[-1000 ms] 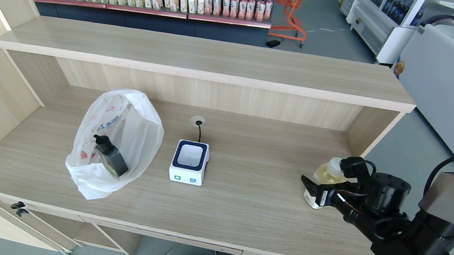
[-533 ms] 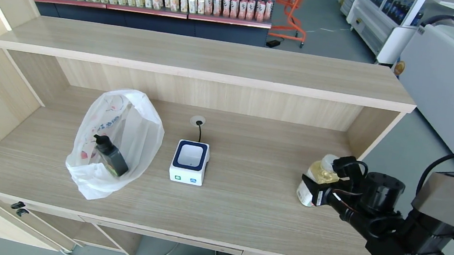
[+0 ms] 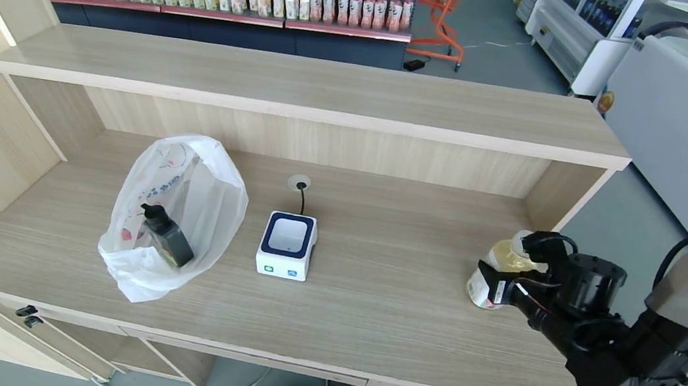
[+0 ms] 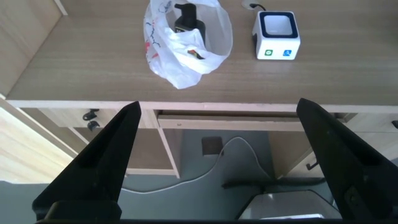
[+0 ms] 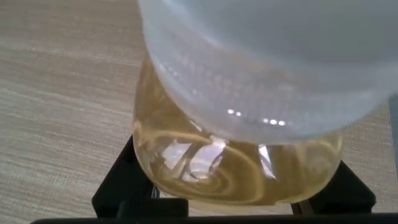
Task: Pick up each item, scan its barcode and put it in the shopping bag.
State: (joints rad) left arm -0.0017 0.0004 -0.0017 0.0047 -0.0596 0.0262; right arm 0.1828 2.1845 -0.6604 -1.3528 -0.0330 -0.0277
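The bottle point(image 3: 496, 274) of yellow liquid sits in the right arm's jaws at the near right corner of the surface point(image 3: 382, 304), close to its right end. The main risk is a slip. The body is smooth and rounded and the liquid looks heavy, so a quick swing could make it twist or slide down between the fingers point(image 5: 124, 193). It leans a little already. I cannot tell whether its base touches the wood, and if it does, a sideways move would drag or tip it.

Farther in, the scanner point(image 3: 287, 245) stands mid-surface, well apart from the bottle. If the barcode faces away from its window, the scan would likely fail. Beyond and to the left, the shopping bag point(image 3: 216, 203) stands open with a dark bottle point(image 3: 168, 240) inside. Its soft rim could fold under a low entry, or the two bottles could knock together.

The right jaws are closed onto the bottle's lower body, one finger on each side. The left jaws hang in front of the surface's near edge, spread wide and holding nothing.
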